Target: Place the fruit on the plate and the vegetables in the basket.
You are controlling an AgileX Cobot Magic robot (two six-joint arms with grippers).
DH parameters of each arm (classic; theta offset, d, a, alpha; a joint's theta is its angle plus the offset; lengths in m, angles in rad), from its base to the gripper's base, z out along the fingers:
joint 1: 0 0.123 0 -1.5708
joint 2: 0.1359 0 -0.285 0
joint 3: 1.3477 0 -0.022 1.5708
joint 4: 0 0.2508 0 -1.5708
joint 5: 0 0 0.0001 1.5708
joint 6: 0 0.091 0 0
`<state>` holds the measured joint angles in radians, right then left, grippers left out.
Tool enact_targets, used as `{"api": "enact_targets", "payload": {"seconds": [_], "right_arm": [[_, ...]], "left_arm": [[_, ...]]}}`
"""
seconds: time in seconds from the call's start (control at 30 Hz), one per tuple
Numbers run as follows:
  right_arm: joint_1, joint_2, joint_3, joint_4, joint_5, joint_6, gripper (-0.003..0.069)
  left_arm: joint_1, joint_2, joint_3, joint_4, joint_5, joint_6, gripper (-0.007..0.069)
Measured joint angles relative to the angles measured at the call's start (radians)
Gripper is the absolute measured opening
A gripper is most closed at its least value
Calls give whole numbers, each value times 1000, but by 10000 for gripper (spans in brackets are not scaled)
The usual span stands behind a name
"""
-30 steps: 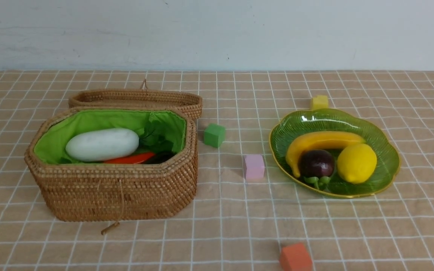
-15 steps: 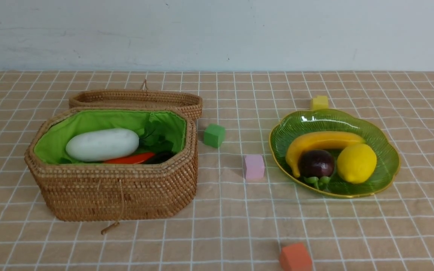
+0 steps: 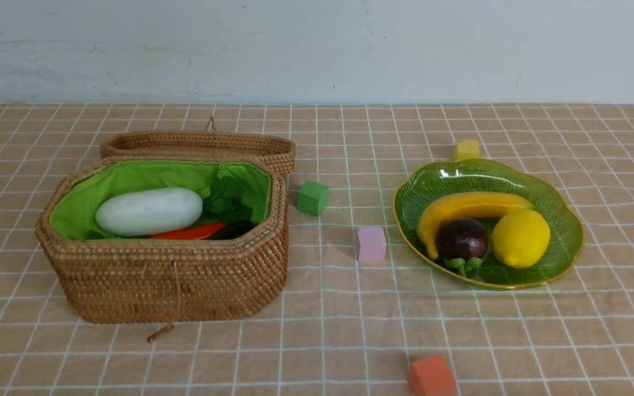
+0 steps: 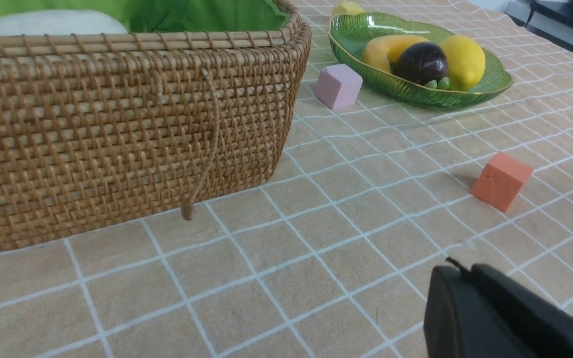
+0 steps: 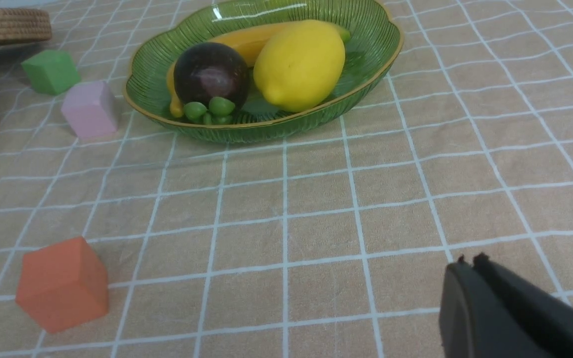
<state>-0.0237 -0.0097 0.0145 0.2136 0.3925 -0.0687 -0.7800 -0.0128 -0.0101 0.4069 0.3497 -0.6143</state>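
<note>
basket (image 3: 174, 275) sat on the left of the worktop (image 3: 317, 341), lid (image 3: 201, 144) flipped back behind it, cord (image 3: 169, 308) hanging down the front wall. inside on the green lining: white radish (image 3: 149, 210) on top, carrot (image 3: 190, 231) just under its near side, a dark bit of eggplant (image 3: 234, 230) beside the carrot, mostly hidden. plate (image 3: 564, 220) sat on the right with banana (image 3: 468, 206) at the back, mangosteen (image 3: 463, 237) and lemon (image 3: 520, 238) side by side in front of it, all three touching. foam cubes loose on the cloth: green cube (image 3: 312, 197) near the basket's right corner, pink cube (image 3: 371, 243) between basket and plate, yellow cube (image 3: 466, 149) just behind the plate, orange cube (image 3: 431, 376) at the near edge. left pincer (image 4: 458, 278) closed up, empty, low over bare cloth near the basket front. right pincer (image 5: 468, 268) closed too, empty, over bare cloth on the near side of the plate. neither arm showed in the front view.
</note>
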Motion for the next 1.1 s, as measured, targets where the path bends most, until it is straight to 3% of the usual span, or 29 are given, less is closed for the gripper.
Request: {"api": "enact_targets", "payload": {"seconds": [0.2,0.27,0.37,0.4,0.47,0.6,0.83,1.1], "right_arm": [[0,0,0,0,0,-1,15],[0,0,0,0,0,-1,18],[0,0,0,0,0,-1,19],[0,0,0,0,0,-1,19],[0,0,0,0,0,-1,19],[0,0,0,0,0,-1,22],[0,0,0,1,0,-1,29],[0,0,0,1,0,-1,36]], "left_arm": [[54,0,23,-50,-1,40,22],[175,0,23,-142,-42,134,22],[280,0,24,-240,-104,218,20],[375,0,24,-312,-163,297,4],[470,0,24,-387,-224,375,-13],[585,0,35,-457,-241,418,-13],[632,0,41,-475,24,419,-13],[632,0,41,-479,31,404,-13]]}}
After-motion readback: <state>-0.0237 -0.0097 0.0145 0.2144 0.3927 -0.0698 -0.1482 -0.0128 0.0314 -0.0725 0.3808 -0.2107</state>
